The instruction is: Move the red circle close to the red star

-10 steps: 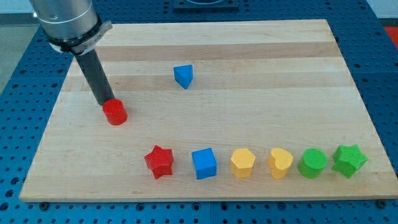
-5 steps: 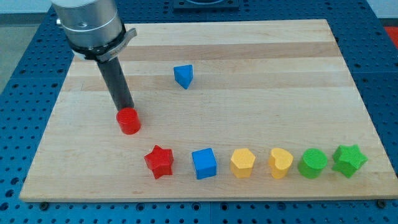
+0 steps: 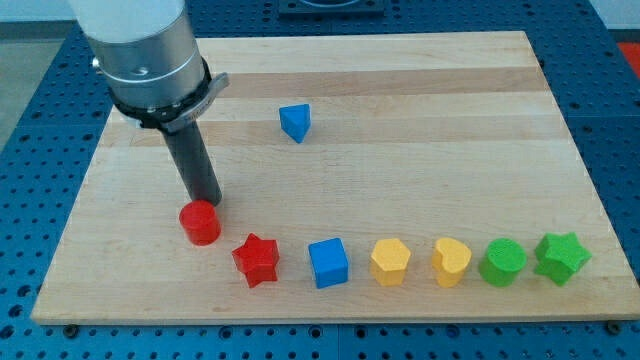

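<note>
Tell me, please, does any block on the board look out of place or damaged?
Nothing looks damaged. Only the blue triangular block sits alone toward the view's top, away from the row along the bottom. My tip touches the red circle, just left of the red star.

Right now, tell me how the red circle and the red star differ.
The red circle is a round cylinder with a flat top; the red star has pointed arms. My tip sits right at the red circle's upper edge, while the red star has nothing touching it. The red star heads the row along the view's bottom; the red circle lies up-left of it, just apart. Both are the same red and similar in size.
</note>
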